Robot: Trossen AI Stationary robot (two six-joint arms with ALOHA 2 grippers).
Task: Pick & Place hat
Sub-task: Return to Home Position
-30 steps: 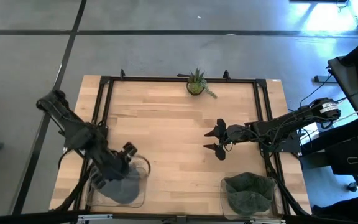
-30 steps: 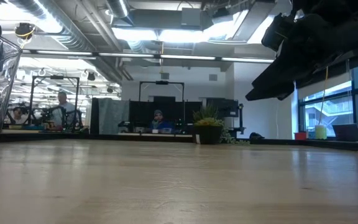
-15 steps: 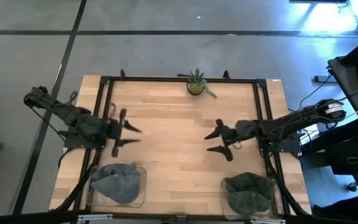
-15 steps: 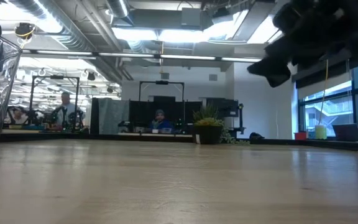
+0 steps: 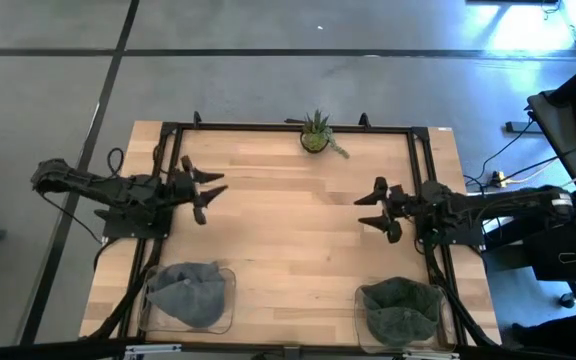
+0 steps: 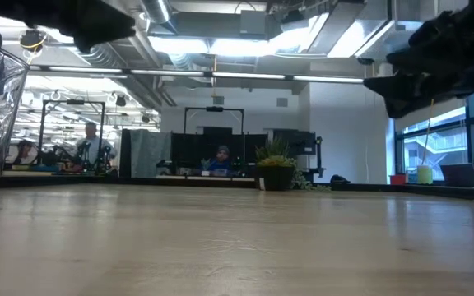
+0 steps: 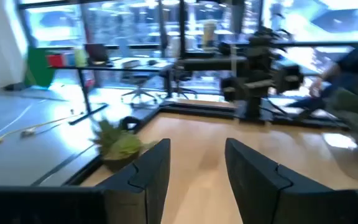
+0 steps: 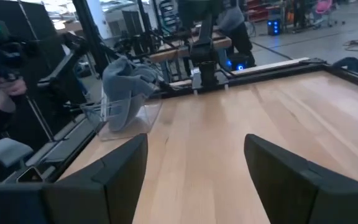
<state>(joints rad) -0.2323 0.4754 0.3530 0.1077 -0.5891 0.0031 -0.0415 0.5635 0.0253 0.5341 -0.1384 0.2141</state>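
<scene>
Little is looking risky from here. Both arms are hanging above the table [image 5: 288,250], each near its own side rail and well apart from both bins. The likeliest slip is an arm clipping the black frame [image 5: 423,200] while folding home, or dipping low enough to nudge a bin off its corner.

The left gripper [image 5: 208,193] is hovering over the left side of the table with its fingers spread and nothing between them. The right gripper [image 5: 373,208] is likewise released and empty, over the right side. The plant [image 5: 315,133] is sitting at the far edge, clear of both.

The left bin [image 5: 148,300] is holding the grey cap [image 5: 186,295], which is heaping up above the rim in the right wrist view and may be more than one cap; the pile could tip out if the bin is bumped. The right bin [image 5: 360,322] is holding a dark cap [image 5: 400,308], heaping up above the rim.
</scene>
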